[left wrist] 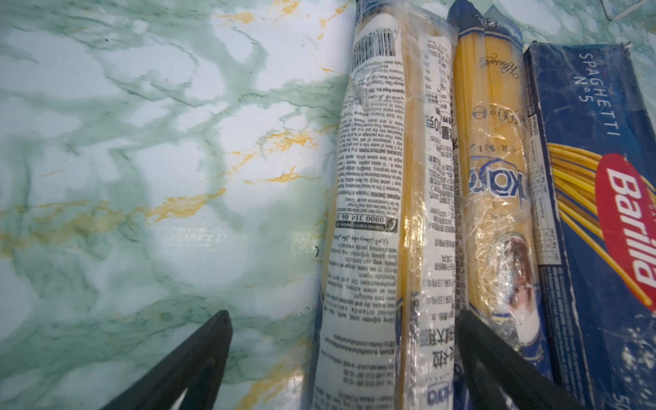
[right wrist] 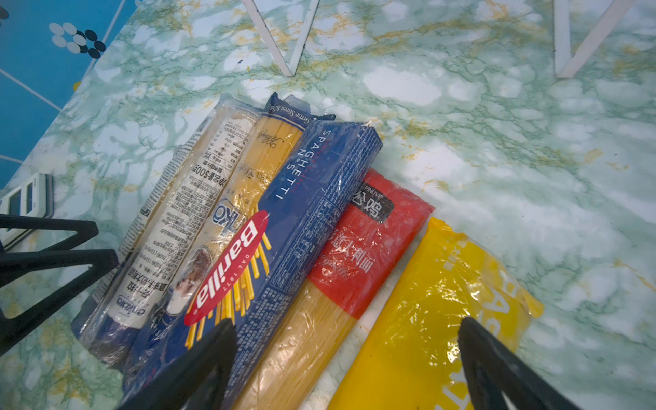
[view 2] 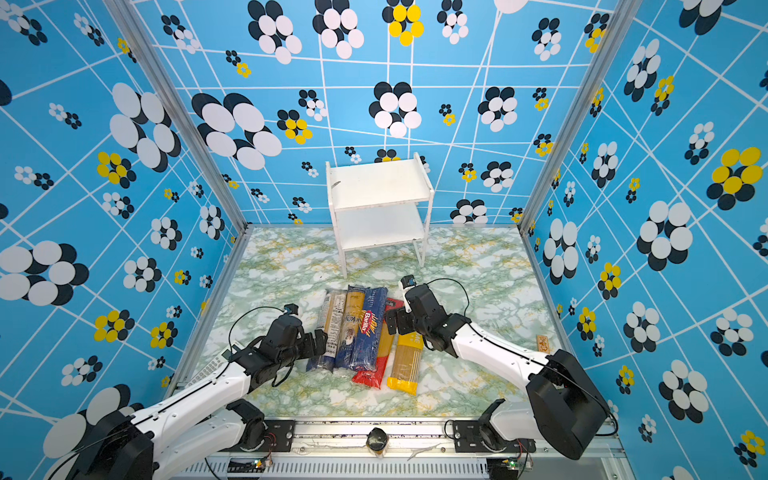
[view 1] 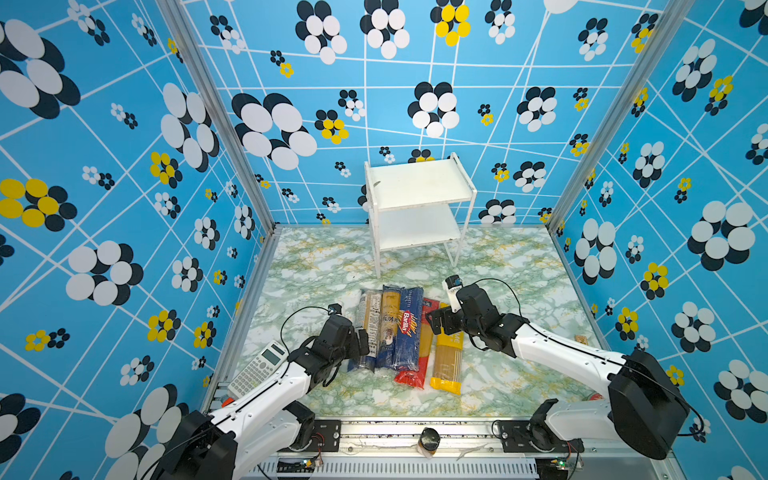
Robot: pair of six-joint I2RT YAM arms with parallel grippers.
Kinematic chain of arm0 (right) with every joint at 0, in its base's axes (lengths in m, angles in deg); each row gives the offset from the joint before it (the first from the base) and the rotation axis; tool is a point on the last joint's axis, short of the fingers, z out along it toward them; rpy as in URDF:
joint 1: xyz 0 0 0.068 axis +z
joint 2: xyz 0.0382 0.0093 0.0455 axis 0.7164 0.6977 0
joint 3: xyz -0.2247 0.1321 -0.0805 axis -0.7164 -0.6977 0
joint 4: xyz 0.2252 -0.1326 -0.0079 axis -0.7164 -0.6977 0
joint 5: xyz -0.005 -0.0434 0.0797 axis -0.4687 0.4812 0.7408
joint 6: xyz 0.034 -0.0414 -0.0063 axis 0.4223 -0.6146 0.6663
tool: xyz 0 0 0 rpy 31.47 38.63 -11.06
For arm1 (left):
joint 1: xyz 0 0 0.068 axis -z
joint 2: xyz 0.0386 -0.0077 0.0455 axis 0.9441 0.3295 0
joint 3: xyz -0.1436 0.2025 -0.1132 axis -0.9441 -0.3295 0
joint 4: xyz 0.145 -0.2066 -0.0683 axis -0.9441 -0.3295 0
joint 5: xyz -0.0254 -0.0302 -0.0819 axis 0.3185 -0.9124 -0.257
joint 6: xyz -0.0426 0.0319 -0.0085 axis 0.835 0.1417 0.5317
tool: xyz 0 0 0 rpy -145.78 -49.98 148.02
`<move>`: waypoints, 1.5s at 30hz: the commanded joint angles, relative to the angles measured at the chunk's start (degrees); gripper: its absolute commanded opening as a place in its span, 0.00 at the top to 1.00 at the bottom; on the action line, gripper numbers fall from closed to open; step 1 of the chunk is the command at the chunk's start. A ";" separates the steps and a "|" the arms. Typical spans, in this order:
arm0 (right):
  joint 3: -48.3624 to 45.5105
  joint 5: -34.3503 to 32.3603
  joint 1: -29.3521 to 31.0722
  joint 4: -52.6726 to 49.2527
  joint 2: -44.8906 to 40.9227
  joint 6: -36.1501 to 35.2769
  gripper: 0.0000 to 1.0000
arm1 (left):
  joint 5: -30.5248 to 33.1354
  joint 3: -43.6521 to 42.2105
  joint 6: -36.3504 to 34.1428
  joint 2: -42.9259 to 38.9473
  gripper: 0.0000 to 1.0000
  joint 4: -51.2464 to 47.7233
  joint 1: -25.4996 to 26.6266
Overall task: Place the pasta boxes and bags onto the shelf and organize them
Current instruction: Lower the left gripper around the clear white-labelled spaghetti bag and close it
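Left gripper [left wrist: 342, 316], jaws apart, straddles the clear bag [left wrist: 376, 213]; right gripper [right wrist: 346, 323], apart, above the red-ended bag [right wrist: 372, 227]. Pasta packs [view 1: 405, 332] lie at six o'clock of the shelf [view 1: 419, 183]. Film looks slippery, spaghetti stiff yet brittle: I would grip mid-length.

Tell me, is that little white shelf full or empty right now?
Empty: both boards of the shelf are bare in both top views, and the pasta packs lie flat on the table.
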 commanded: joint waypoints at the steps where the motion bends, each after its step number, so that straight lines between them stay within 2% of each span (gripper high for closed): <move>1: 1.49 -0.99 0.68 0.57 0.94 -0.35 0.01 | 0.68 0.58 1.78 -0.42 0.01 -0.77 1.80; 4: 1.48 -0.84 0.81 0.70 1.15 -0.43 0.01 | 1.22 0.49 2.43 0.03 0.01 -0.35 3.83; 13: 1.80 -0.89 0.90 0.92 2.06 -0.59 0.01 | 8.22 2.07 4.84 5.71 0.01 -1.33 9.93; 27: 1.75 -0.97 0.96 0.92 2.29 -1.08 0.01 | 14.13 9.70 5.08 17.31 0.01 -9.86 14.54; 38: 1.48 -0.86 0.99 0.99 2.29 -1.50 0.01 | 16.24 12.43 10.12 23.74 0.00 -14.75 17.54; 45: 1.43 -0.99 0.99 0.99 2.19 -1.67 0.01 | 16.68 13.87 11.51 27.15 0.06 -18.64 18.34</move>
